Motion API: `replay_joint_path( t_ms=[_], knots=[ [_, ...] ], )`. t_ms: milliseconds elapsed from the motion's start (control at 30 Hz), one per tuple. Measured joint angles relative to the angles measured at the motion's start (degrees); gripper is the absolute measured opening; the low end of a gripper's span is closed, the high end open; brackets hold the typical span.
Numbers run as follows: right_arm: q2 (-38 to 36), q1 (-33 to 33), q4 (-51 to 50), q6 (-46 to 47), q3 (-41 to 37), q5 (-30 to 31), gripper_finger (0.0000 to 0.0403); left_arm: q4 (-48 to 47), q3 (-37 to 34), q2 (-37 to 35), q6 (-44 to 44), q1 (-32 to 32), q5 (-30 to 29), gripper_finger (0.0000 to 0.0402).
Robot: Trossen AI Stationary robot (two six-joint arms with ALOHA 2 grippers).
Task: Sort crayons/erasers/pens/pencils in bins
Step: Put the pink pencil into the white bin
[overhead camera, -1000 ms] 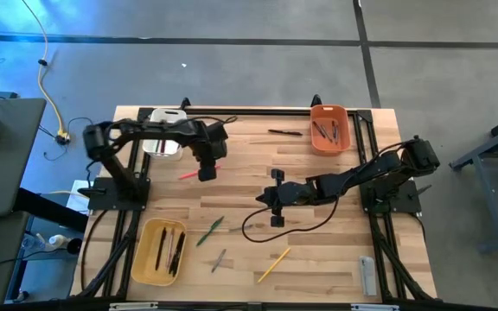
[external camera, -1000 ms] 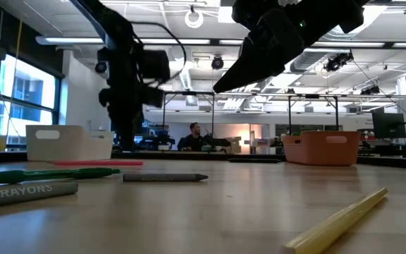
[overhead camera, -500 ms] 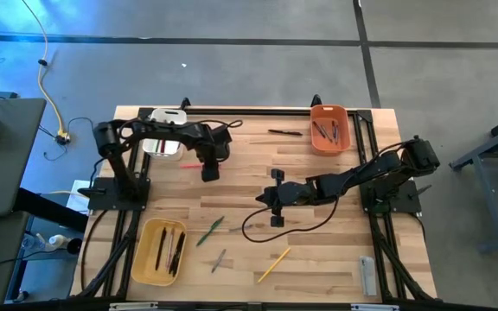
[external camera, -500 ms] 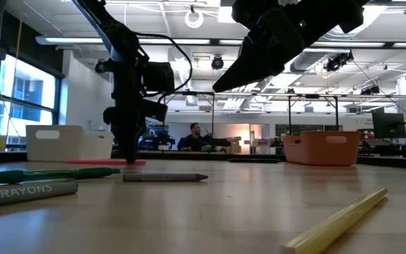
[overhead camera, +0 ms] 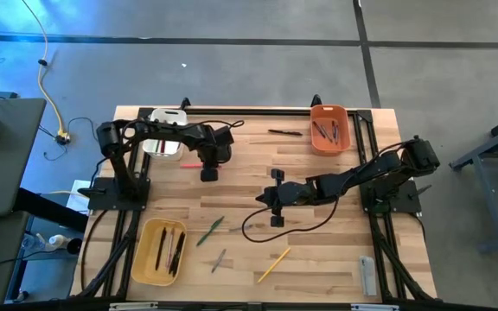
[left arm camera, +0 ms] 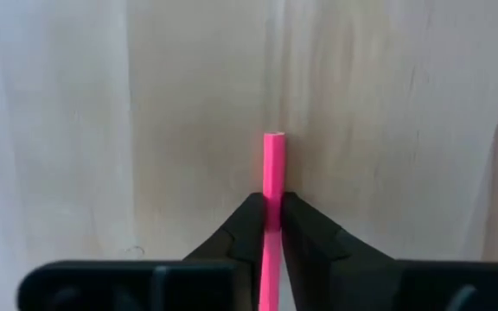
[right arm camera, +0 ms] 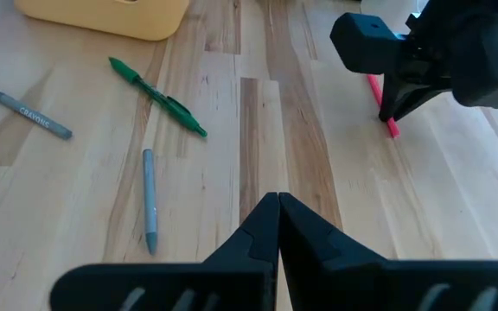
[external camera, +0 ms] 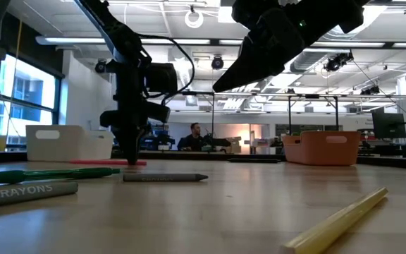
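A pink stick [overhead camera: 190, 164] lies on the wood near the white bin [overhead camera: 164, 142], which my left arm partly covers. My left gripper [overhead camera: 207, 173] points down at the stick's right end and is shut on it; the low view shows the gripper [external camera: 131, 159] at table height. My right gripper [overhead camera: 275, 207] hangs shut over the table's middle with nothing in it. The orange bin [overhead camera: 329, 128] at the far right and the yellow bin [overhead camera: 158, 250] at the near left each hold a few dark sticks. My left gripper pinches the pink stick between its two fingers, a short way back from the stick's free end [left arm camera: 272, 177]. The fingers come from above, pointing down, and lie across the stick. In the low view the stick [external camera: 97, 162] lies flat on the table.
Loose on the wood are a green pen [overhead camera: 210, 229], a grey crayon [overhead camera: 219, 259], a yellow pencil [overhead camera: 273, 264] and a black pen [overhead camera: 285, 132]. A grey flat bar [overhead camera: 367, 276] lies at the near right corner. A black cable loops under my right arm.
My left gripper has come down to the table at the pink stick's end and now has the stick between its fingers. The stick still lies on the wood. My right arm has kept still.
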Motion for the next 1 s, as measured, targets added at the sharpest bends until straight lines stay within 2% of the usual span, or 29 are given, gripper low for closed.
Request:
replay_joint_path(
  t_ms=[200,367,733,1000],
  knots=[
    [0.0,0.0,0.0,0.0,0.0,0.0,0.0000,0.1,-0.1,-0.4,2.6,-1.3,-1.6,0.0005],
    [0.0,0.0,0.0,0.0,0.0,0.0,0.0000,0.2,0.3,-3.3,0.3,-1.2,-1.9,0.0002],
    [0.0,0.0,0.0,0.0,0.0,0.0,0.0000,-3.3,0.8,-16.3,-8.0,2.1,-0.1,0.0000],
    [0.0,0.0,0.0,0.0,0.0,0.0,0.0000,-7.6,0.9,-26.2,-16.2,9.2,-6.5,0.0000]
  ],
)
